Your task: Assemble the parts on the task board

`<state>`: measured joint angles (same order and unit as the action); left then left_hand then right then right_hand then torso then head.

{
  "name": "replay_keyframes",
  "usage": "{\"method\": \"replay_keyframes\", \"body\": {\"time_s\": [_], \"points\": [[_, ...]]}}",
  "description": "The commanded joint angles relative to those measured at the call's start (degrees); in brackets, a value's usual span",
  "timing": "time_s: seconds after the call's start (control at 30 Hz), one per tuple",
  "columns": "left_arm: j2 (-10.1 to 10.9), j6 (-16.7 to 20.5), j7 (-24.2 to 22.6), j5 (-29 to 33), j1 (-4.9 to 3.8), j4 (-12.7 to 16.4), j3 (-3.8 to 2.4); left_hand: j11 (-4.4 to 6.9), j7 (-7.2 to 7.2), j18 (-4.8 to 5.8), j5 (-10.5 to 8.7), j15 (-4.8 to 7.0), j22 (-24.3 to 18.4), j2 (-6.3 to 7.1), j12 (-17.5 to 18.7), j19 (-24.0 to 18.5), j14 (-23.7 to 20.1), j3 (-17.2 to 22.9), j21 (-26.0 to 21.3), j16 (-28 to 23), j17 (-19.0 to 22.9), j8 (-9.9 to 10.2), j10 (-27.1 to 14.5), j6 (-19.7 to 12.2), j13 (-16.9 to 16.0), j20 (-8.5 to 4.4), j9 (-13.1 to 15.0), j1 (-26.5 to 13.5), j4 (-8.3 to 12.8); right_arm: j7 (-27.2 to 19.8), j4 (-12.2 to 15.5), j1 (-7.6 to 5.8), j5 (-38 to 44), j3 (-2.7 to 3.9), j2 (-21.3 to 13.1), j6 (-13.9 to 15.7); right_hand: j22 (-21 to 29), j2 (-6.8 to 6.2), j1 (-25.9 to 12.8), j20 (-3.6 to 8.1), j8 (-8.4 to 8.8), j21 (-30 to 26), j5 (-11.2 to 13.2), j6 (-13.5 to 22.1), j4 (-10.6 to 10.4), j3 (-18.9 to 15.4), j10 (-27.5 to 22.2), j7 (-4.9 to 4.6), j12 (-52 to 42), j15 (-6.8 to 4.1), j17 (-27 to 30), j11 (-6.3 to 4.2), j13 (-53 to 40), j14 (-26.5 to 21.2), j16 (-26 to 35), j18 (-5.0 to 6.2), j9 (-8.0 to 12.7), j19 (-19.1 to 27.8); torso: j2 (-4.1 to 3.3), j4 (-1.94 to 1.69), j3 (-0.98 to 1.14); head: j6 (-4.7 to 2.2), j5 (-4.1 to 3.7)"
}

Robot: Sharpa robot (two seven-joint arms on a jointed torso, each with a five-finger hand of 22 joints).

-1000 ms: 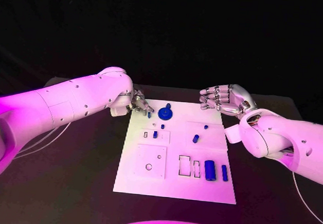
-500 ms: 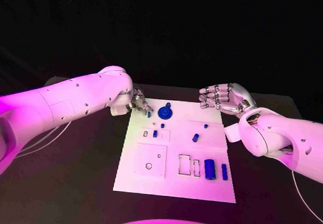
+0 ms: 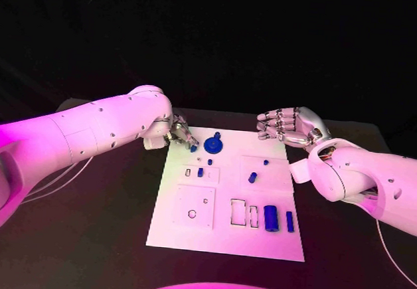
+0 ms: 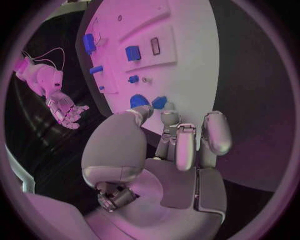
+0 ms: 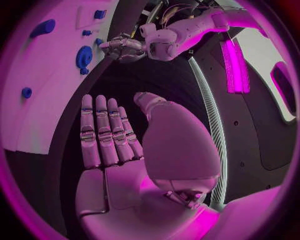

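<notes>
The left hand (image 3: 180,134) is hovering at the far left corner of the task board (image 3: 226,239), which is lying in the middle of the black worktop (image 3: 96,243). Its fingers are curling inward, and the left wrist view is showing its fingertips (image 4: 167,118) just beside a small blue part (image 4: 159,102) at the board's edge; whether they are pinching it or only touching it I cannot tell. Just right of that hand, a round blue gear (image 3: 213,145) is sitting near the board's far edge. Closer to the middle of the board, small blue pegs (image 3: 200,172) are standing beside white inset blocks, and another short blue piece (image 3: 252,178) is lying right of them. Toward the board's near right corner, a blue cylinder (image 3: 272,219) and a thinner blue bar (image 3: 289,221) are lying side by side next to two rectangular slots. The right hand (image 3: 287,127) is hanging above the worktop just beyond the board's far right corner, palm open, fingers (image 5: 100,132) extended side by side and holding nothing, well apart from every part.
</notes>
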<state>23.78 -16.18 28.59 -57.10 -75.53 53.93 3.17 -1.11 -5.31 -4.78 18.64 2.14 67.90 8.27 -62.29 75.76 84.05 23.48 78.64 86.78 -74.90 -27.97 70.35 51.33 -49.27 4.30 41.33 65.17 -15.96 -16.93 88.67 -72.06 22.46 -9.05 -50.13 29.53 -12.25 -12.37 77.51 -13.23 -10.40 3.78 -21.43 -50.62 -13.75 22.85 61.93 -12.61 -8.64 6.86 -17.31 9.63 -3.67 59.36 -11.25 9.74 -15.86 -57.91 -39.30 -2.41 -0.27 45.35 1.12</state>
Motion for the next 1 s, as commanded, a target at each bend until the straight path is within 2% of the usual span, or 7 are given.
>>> {"method": "replay_keyframes", "body": {"time_s": [0.03, 0.2, 0.3, 0.47, 0.5, 0.77, 1.0], "points": [[-0.2, -0.7, -0.7, 0.7, 0.0, 0.1, -0.01, 0.22, 0.12, -0.14, 0.07, 0.34, 0.0, 0.0, -0.2, -0.1, 3.9, -0.3, 0.0, 0.1, -9.0, -0.2, 0.0, 0.2, 0.0, -0.33, 0.0, 0.5, 0.0, -0.6, 0.0, 0.01, 0.5, 0.02, 0.1, -0.9, 0.1, 0.03, -0.7, -0.21, 0.25, 0.0, -0.1, -0.3, -0.1, -0.3, 0.3, -0.55, 0.3, 0.26, 0.0, -0.11, 0.0, 0.2, 0.2, 0.85, 0.1, -0.1, -0.01, 0.0, 0.0, -0.07, 0.02], [-0.1, -0.3, -0.8, 0.8, 0.01, 0.1, -0.01, 0.29, 0.22, -0.13, 0.25, 0.37, 0.1, -0.4, -0.4, 0.0, 3.9, -0.2, 0.1, 0.2, -9.1, -0.3, 0.1, 0.2, -0.2, -0.36, 0.2, 1.0, -0.1, -0.6, 0.0, 0.01, 0.5, 0.02, 0.1, -0.9, 0.1, 0.03, -0.7, -0.21, 0.25, 0.0, -0.1, -0.3, -0.1, -0.3, 0.3, -0.55, 0.3, 0.26, 0.0, -0.11, 0.0, 0.2, 0.2, 0.85, 0.1, -0.1, -0.01, 0.03, -0.01, -0.11, 0.04], [0.0, -0.2, -0.8, 1.0, 0.01, 0.2, -0.01, 0.42, 0.34, -0.13, 0.41, 0.48, 0.2, -1.44, -0.3, 0.0, 4.0, 0.7, 0.1, 0.2, -9.2, -0.5, 0.1, -0.1, -0.1, -0.45, 0.3, 2.7, 0.2, -0.6, 0.0, 0.01, 0.5, 0.02, 0.1, -0.9, 0.1, 0.03, -0.7, -0.21, 0.25, 0.0, -0.1, -0.3, -0.1, -0.3, 0.3, -0.55, 0.3, 0.26, 0.0, -0.11, 0.0, 0.2, 0.2, 0.85, 0.1, -0.1, 0.0, -0.01, -0.01, -0.12, 0.0], [0.1, -0.2, -0.8, 1.3, 0.01, 0.3, -0.01, 0.63, 0.54, -0.09, 0.42, 0.64, 0.4, -2.66, -0.2, 0.1, 4.0, 3.5, 0.2, 0.3, -9.5, -0.8, 0.2, -0.5, -0.1, -0.61, 0.6, 6.3, 2.0, -0.6, -0.1, 0.01, 0.5, 0.02, 0.1, -0.9, 0.1, 0.03, -0.7, -0.21, 0.25, 0.0, -0.1, -0.3, -0.1, -0.3, 0.3, -0.55, 0.3, 0.26, 0.0, -0.11, 0.0, 0.2, 0.2, 0.85, 0.1, -0.1, 0.04, -0.05, 0.02, -0.1, 0.05], [0.1, -0.1, -0.9, 1.4, 0.02, 0.3, -0.01, 0.7, 0.61, -0.06, 0.4, 0.71, 0.6, -2.76, -0.2, 0.1, 4.1, 4.7, 0.3, 0.4, -9.6, -0.9, 0.3, -0.6, -0.1, -0.66, 0.7, 7.7, 3.1, -0.6, -0.1, 0.01, 0.5, 0.02, 0.1, -0.9, 0.1, 0.03, -0.7, -0.21, 0.25, 0.0, -0.1, -0.3, -0.1, -0.3, 0.3, -0.55, 0.3, 0.26, 0.0, -0.11, 0.0, 0.2, 0.2, 0.85, 0.1, -0.1, 0.03, -0.05, 0.01, -0.05, 0.06], [0.2, 0.2, -0.9, 1.7, 0.04, 0.4, -0.01, 0.63, 0.48, -0.02, 0.34, 0.66, 0.7, -2.78, -0.1, 0.2, 4.2, 7.4, 0.3, 0.6, -9.8, -1.2, 0.4, -0.8, -0.1, -0.68, 1.0, 8.7, 4.5, -0.6, -0.1, 0.01, 0.5, 0.02, 0.1, -0.9, 0.1, 0.03, -0.7, -0.21, 0.25, 0.0, -0.1, -0.3, -0.1, -0.3, 0.3, -0.55, 0.3, 0.26, 0.0, -0.11, 0.0, 0.2, 0.2, 0.85, 0.1, -0.1, -0.05, 0.01, -0.01, -0.29, 0.02], [0.5, 0.8, -0.7, 2.3, 0.04, 0.9, -0.08, 0.5, 0.43, 0.06, -1.29, 0.52, 1.1, -1.18, -0.6, 0.4, 4.3, 6.0, 0.5, 0.8, -10.2, -1.6, 1.2, 0.1, -0.5, -0.51, 1.2, 3.9, 1.4, -0.6, -0.1, 0.01, 0.5, 0.02, 0.2, -0.9, 0.3, 0.07, -0.7, -0.21, 0.29, 0.0, -0.1, -0.3, -0.1, -0.3, 0.4, -0.55, 0.3, 0.26, 0.1, -0.11, 0.0, 0.3, 0.3, 0.85, 0.1, -0.1, -0.02, -0.03, -0.01, -0.4, 0.1]]}}
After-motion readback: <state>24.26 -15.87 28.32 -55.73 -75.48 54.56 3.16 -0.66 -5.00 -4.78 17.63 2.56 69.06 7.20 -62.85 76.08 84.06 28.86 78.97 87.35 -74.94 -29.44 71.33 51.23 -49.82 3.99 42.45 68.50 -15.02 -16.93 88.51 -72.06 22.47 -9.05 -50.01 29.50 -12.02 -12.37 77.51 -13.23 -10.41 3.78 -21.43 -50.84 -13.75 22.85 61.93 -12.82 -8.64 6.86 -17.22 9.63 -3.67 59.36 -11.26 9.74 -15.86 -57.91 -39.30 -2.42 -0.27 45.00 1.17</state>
